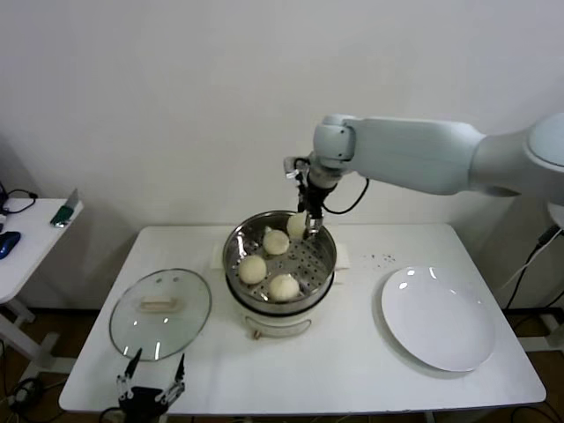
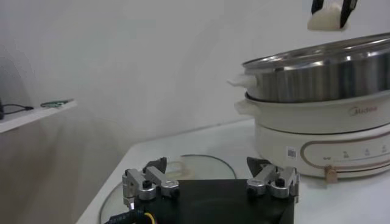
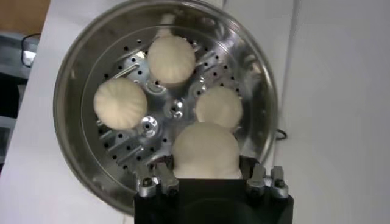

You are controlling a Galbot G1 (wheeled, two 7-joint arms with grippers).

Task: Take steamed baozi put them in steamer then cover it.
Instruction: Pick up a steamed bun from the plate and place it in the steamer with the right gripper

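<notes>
The steamer [image 1: 328,264] stands mid-table, a steel basket on a cream pot base, also in the left wrist view [image 2: 317,73] and the right wrist view [image 3: 73,79]. Three baozi lie inside: [image 1: 276,241], [image 1: 253,269], [image 1: 284,286]. My right gripper [image 1: 304,226] is shut on a fourth baozi [image 1: 297,225] and holds it just above the basket's far rim; it shows between the jaws in the right wrist view [image 3: 205,151] and hanging over the pot in the left wrist view [image 2: 326,19]. My left gripper [image 1: 152,381] is open and empty, parked at the table's front left edge.
A glass lid [image 1: 160,312] with a pale handle lies flat left of the steamer, just beyond the left gripper. A white plate [image 1: 436,317] lies at the right. A side table [image 1: 26,242] stands at the far left.
</notes>
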